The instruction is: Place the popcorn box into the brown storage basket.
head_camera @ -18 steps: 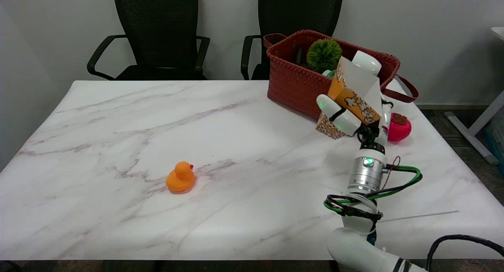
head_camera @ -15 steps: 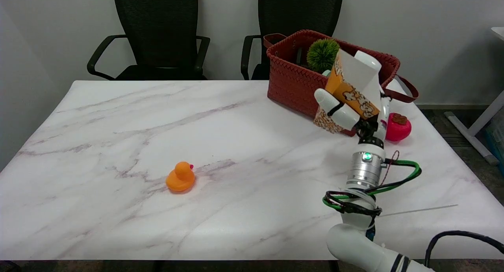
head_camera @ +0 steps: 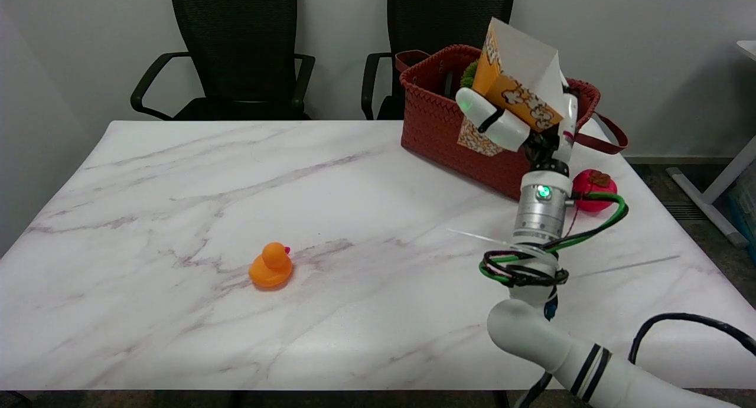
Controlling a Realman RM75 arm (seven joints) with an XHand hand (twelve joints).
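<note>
Since the earlier frames you have lifted the popcorn box (head_camera: 515, 77) clear up from beside the basket's near wall, so it now hangs in the air in front of and partly above the brown storage basket (head_camera: 440, 127), its open top reaching higher than the basket's rim. Your right hand (head_camera: 520, 121) has risen with it, and the wrist now points forward over the worktop (head_camera: 236, 189), tilted somewhat above level.

Your hand is clamped on the box: one white finger (head_camera: 487, 116) wraps across the box's near, lower face, and the rest of the hand sits behind and below the box on its right. The box is tilted, mouth leaning up and to the right, its orange printed side facing you and its white inner wall showing at the top. It touches nothing but your hand; whether its lower corner is over the basket or only in front of it, you cannot tell from this view.

A green fuzzy ball (head_camera: 469, 74) inside the basket shows as a sliver just left of the box. A red fruit-like toy (head_camera: 596, 189) lies on the worktop just right of your wrist, near the basket's handle. An orange rubber duck (head_camera: 270, 266) sits well apart, toward the worktop's left middle. Two black chairs (head_camera: 236, 48) stand behind the worktop.
</note>
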